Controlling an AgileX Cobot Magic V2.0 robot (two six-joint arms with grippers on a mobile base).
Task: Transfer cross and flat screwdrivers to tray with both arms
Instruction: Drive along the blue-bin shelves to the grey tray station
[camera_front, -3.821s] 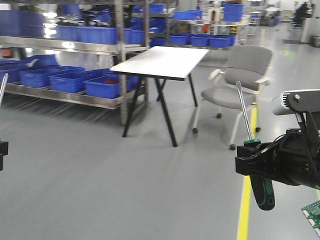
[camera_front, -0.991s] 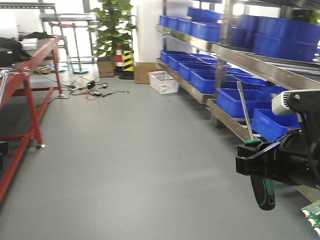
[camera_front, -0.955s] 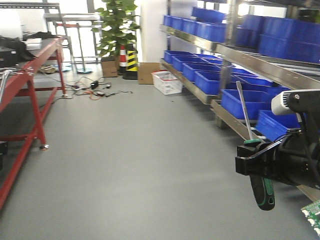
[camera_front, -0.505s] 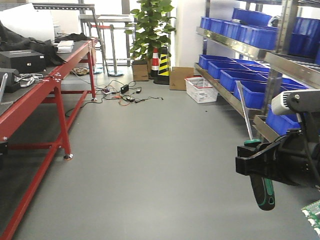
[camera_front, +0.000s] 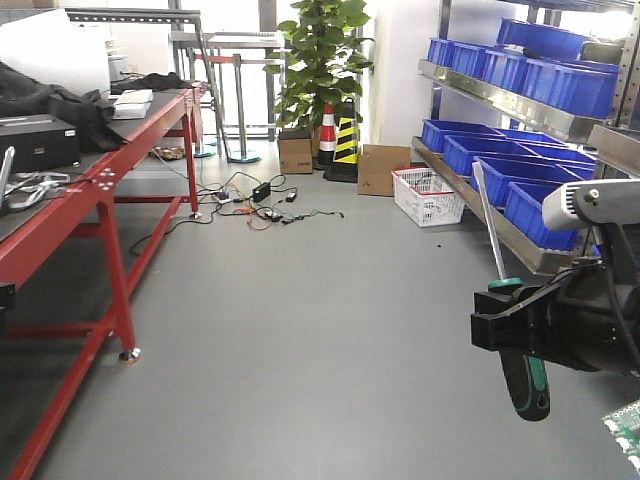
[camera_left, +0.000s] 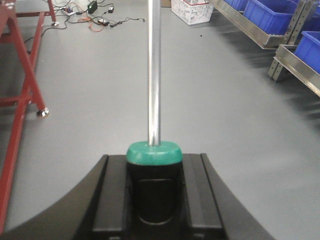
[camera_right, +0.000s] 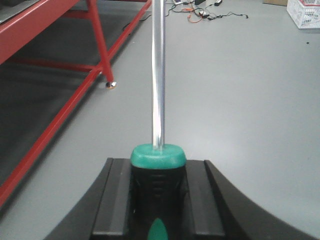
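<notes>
Two alike screwdrivers with black handles and green collars stand shaft-up, one in each gripper. In the left wrist view my left gripper (camera_left: 154, 167) is shut on the handle of one screwdriver (camera_left: 154, 75). In the front view only the left gripper's black edge (camera_front: 4, 300) and a sliver of shaft (camera_front: 6, 168) show. My right gripper (camera_right: 158, 172) is shut on the other screwdriver (camera_right: 158, 75). From the front, this gripper (camera_front: 512, 325) holds its screwdriver (camera_front: 526, 380) with the handle hanging below. I cannot tell the tip types. The tray is out of view.
A red steel workbench (camera_front: 95, 190) with black gear runs along the left. Steel shelving with blue bins (camera_front: 500, 150) lines the right. Ahead on the grey floor are loose cables (camera_front: 255, 205), a white basket (camera_front: 425, 195), a cardboard box (camera_front: 378, 168), cones (camera_front: 345, 135) and a potted plant (camera_front: 320, 60).
The background has swept past, from a white table and chair to this aisle, and the red bench now comes further into view. Both grippers still hold their screwdrivers in the same pose.
</notes>
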